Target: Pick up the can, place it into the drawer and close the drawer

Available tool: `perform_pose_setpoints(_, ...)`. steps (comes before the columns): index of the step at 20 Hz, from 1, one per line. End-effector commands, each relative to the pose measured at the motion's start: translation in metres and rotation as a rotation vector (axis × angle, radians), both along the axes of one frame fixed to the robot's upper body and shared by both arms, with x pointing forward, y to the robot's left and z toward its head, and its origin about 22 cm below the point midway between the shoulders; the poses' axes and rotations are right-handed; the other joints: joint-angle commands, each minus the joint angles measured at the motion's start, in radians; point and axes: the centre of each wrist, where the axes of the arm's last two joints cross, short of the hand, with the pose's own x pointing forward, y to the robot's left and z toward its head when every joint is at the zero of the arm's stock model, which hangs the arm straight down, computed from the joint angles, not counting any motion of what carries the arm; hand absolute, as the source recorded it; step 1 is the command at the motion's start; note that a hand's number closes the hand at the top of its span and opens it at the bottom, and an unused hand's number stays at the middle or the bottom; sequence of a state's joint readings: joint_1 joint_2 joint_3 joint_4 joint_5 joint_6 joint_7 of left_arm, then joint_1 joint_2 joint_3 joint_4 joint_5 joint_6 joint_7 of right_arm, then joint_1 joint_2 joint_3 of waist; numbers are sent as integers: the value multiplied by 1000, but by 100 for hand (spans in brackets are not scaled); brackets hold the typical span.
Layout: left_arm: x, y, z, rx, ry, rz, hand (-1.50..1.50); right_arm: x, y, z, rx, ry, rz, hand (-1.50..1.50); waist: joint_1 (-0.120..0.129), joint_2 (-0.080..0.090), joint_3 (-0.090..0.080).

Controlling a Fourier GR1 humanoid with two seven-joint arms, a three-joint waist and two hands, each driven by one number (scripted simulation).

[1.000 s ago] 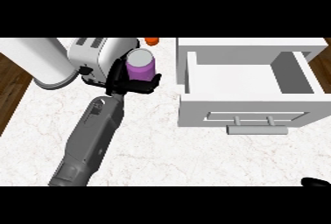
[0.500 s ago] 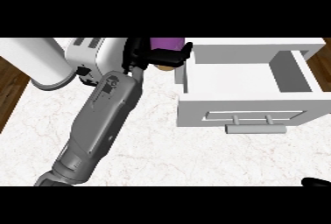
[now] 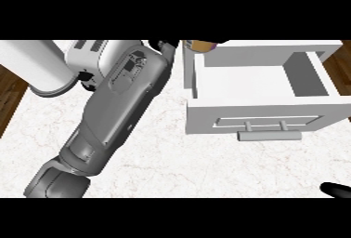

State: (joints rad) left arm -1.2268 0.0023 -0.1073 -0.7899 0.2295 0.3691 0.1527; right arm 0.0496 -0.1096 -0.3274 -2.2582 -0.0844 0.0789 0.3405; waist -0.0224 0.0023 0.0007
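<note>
At the counter's (image 3: 158, 172) near right corner, a dark fingertip of the right hand (image 3: 336, 189) enters from the lower edge; too little shows to tell whether its fingers are spread or curled, and it occupies the same place as in the earlier frames. From the near left corner the grey left forearm (image 3: 113, 116) rises diagonally across the marble top toward the far edge, now extended farther than half a second ago, so that its wrist lies beside the drawer's left wall. The drawer (image 3: 260, 83) stands pulled open at the right side of the counter, its front panel and handle (image 3: 269, 135) nearest, its white interior bare. Behind the forearm, along the far left edge, sit a white toaster (image 3: 93, 51) and a pale cylindrical object (image 3: 37, 67). At the far edge the left hand (image 3: 166, 45) shows only as a black sliver; its fingers are cut off by the view, and their closure cannot be told. Just right of it, above the drawer's far left corner, a tan-and-purple fragment of the can (image 3: 203, 45) appears; one second ago the can was fully visible, enclosed by the hand, nearer the toaster.
</note>
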Motion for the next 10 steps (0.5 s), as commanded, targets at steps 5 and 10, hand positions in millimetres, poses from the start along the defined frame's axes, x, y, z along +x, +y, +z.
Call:
perform_pose_setpoints(5, 0, -41, 49, 60, 15, 23, 150, -9, -2, 12, -20, -2, 6, -150, -23, 2, 0)
perform_pose_setpoints(10, 4, -51, 55, 83, 12, 26, 150, 15, 4, 1, 5, -26, 28, -150, -37, 11, 1)
